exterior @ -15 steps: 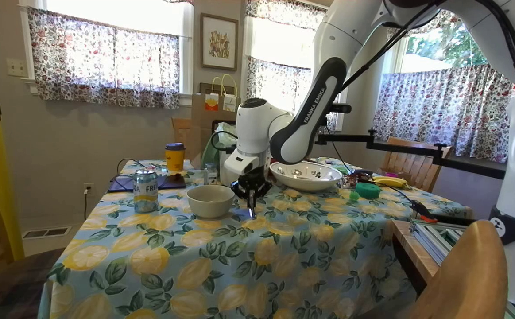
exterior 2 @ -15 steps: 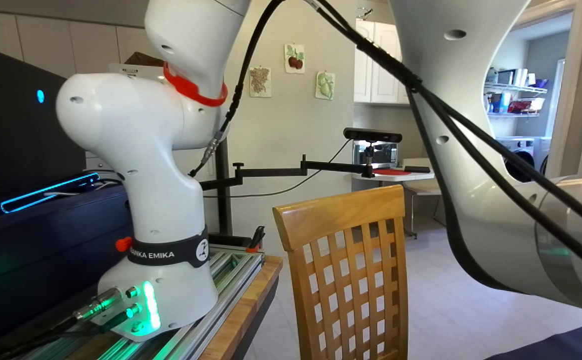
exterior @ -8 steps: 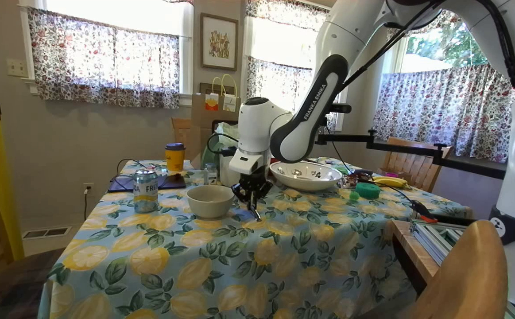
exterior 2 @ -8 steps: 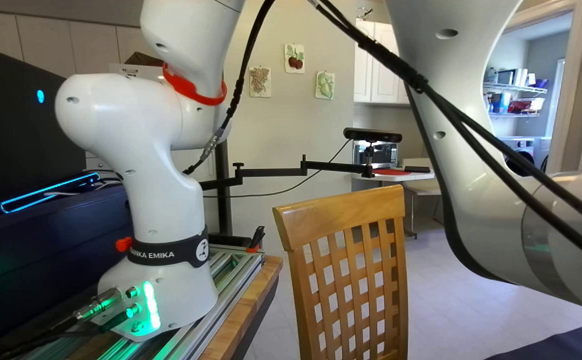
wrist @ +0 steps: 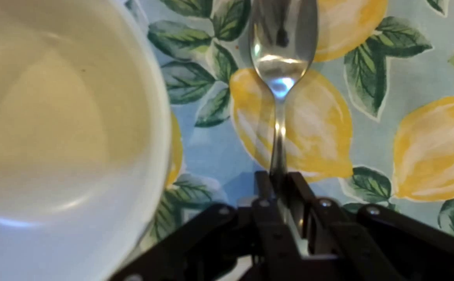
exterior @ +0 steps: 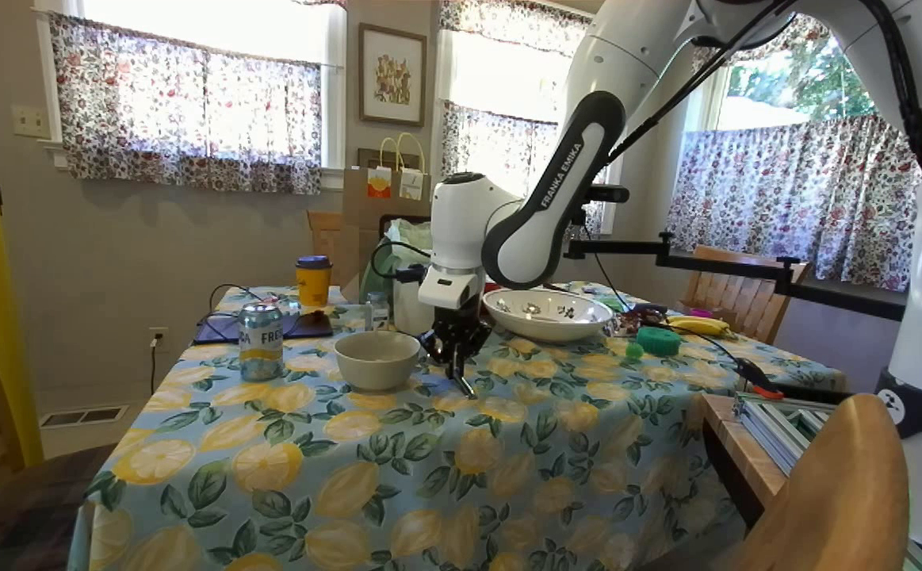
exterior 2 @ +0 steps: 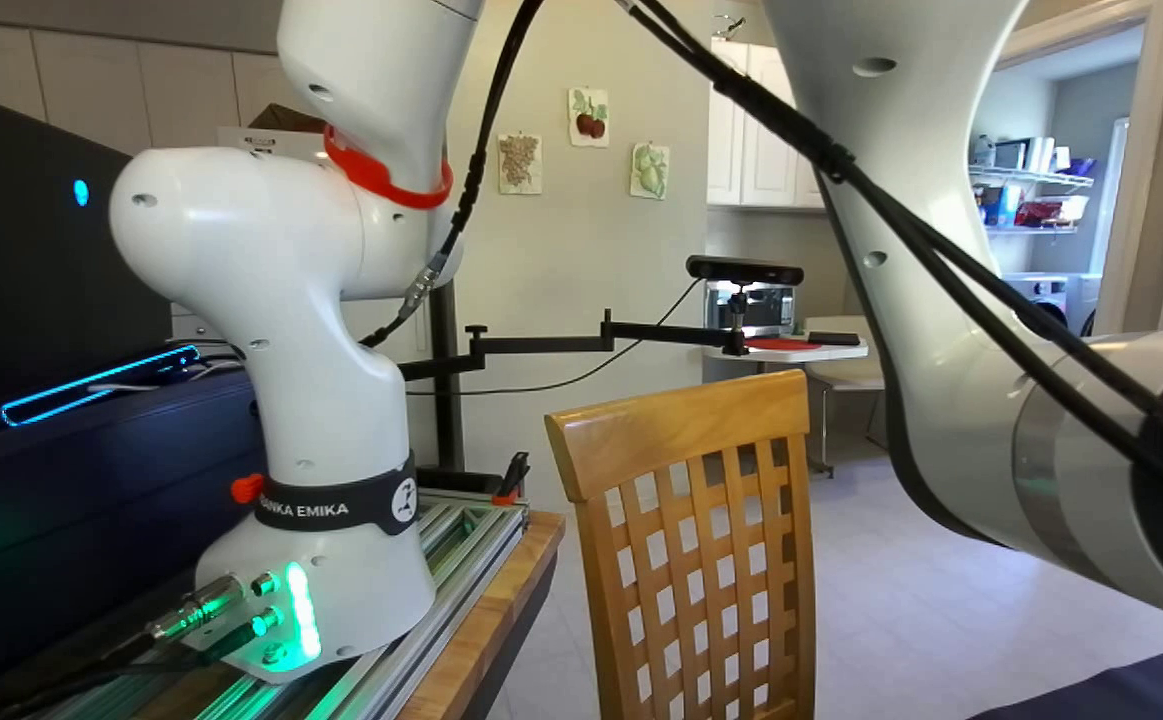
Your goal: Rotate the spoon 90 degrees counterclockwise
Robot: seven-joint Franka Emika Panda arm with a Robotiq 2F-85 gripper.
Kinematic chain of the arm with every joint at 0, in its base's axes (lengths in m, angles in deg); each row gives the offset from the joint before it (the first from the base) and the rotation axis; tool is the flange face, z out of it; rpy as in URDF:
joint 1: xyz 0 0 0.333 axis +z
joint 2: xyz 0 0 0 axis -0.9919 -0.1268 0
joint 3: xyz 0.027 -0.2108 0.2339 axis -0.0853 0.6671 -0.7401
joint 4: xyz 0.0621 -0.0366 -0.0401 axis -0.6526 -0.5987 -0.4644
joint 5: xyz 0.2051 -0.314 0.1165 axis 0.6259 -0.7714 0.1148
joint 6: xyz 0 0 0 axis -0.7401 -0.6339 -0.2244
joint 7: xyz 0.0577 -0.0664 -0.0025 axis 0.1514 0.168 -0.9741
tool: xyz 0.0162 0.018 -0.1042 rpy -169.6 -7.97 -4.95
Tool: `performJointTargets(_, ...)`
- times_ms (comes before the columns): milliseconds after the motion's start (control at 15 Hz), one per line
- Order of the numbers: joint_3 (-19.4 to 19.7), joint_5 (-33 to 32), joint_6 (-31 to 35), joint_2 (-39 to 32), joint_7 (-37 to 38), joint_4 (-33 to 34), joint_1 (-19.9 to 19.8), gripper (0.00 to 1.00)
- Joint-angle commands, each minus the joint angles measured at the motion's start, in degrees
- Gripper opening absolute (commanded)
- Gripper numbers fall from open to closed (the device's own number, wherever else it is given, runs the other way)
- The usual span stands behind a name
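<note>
Gripper (wrist: 279, 181): closed on the spoon (wrist: 280, 84) by its handle; we judge, so that the round end can swing freely.
Spoon: toward the near edge of the table (exterior: 310, 412) in an exterior view.
Bowl (wrist: 66, 128): just beside, so we should turn carefully.

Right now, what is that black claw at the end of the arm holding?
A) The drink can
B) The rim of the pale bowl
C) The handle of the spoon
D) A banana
C: in the wrist view the spoon has its slim handle caught in the narrow gap of the gripper, with its rounded end sticking out beyond.
</note>
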Motion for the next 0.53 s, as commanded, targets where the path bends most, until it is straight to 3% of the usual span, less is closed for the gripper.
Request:
performJointTargets(0,-0.80,4.65,0.74,1.67,-10.05,-1.92,-1.36,0.04)
performJointTargets(467,-3.62,14.02,0.53,2.34,-19.99,-3.04,-3.66,0.04)
